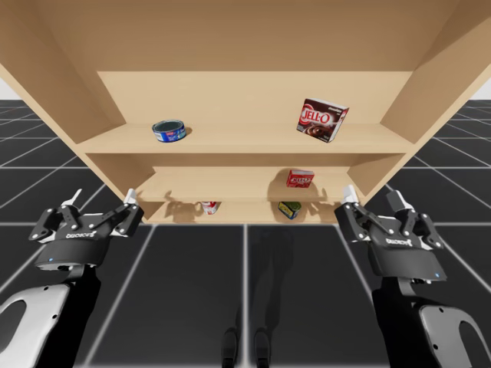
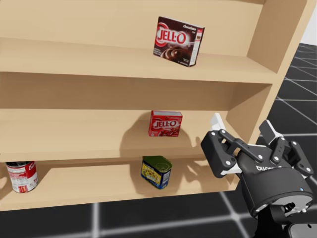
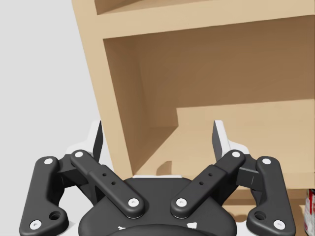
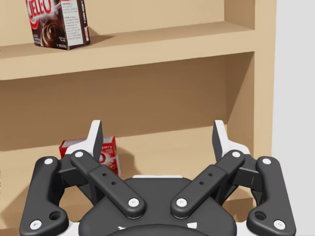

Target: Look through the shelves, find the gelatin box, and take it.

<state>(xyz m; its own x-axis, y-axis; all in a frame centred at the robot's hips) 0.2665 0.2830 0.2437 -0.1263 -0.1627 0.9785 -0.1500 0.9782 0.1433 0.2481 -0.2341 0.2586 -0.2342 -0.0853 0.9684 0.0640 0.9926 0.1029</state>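
Observation:
A small red gelatin box [image 1: 300,179] [image 2: 165,123] stands upright on the middle shelf, right of centre. In the right wrist view this red box [image 4: 111,156] lies ahead of my right gripper [image 4: 157,137], partly behind its left finger. My right gripper [image 1: 374,197] [image 2: 242,126] hovers open in front of the shelf unit's right end, holding nothing. My left gripper [image 1: 103,197] [image 3: 157,137] is open and holds nothing, facing the unit's left side panel. A larger dark brown box [image 1: 323,120] [image 2: 179,40] [image 4: 56,22] sits tilted on the top shelf.
The wooden shelf unit [image 1: 245,146] has three levels. A blue flat can [image 1: 169,130] rests on the top shelf at left. On the bottom shelf stand a red-and-white can [image 1: 209,206] [image 2: 22,176] and a green-and-yellow can [image 1: 289,209] [image 2: 156,171]. A dark gridded floor lies below.

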